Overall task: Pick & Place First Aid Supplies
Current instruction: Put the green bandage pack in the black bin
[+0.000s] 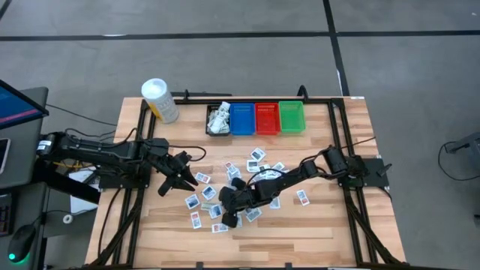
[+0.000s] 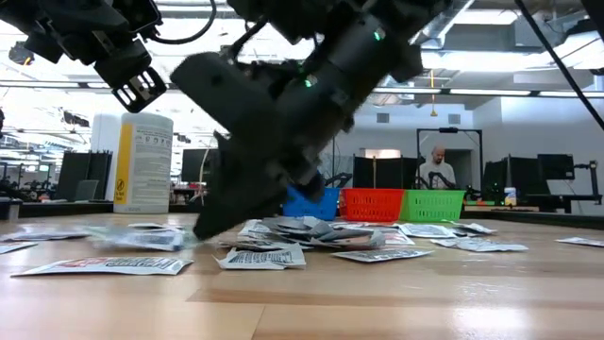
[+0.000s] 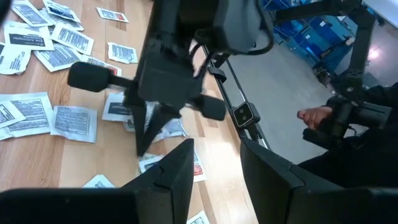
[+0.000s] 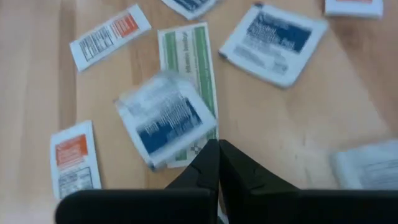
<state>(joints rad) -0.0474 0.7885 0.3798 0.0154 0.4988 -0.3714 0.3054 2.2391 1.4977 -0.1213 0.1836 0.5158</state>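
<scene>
Right fingers (image 4: 217, 163) front and centre in the right wrist view, pressed flat together, tips down at the corner of a blue-marked packet (image 4: 166, 118). Lying just ahead of the tips, slightly to one side, long axis slanting away across the counter (image 4: 311, 124), half over a green-striped packet (image 4: 193, 53). Pinched or merely touched at that corner? Hard to call: no clear sliver of packet between the tips, and blurred besides. Everything hangs on that edge, so a lift should carry the packet only if the corner is truly caught.

From above, right gripper (image 1: 227, 217) low in the middle of the scattered packets (image 1: 255, 161), far nearer to them than the left. Left gripper (image 1: 182, 180) hovering off the heap's edge, fingers part-way apart, holding nothing visible. Bins along the far side: black (image 1: 219, 120), blue (image 1: 241, 118), red (image 1: 267, 118), green (image 1: 291, 117), well apart from the heap. Tub (image 1: 159, 100) beside them.

Low view mostly blocked by the dark right arm; contact point hidden there. Left wrist view shows the other arm's back, not its tips. Packet print too small to read from above.
</scene>
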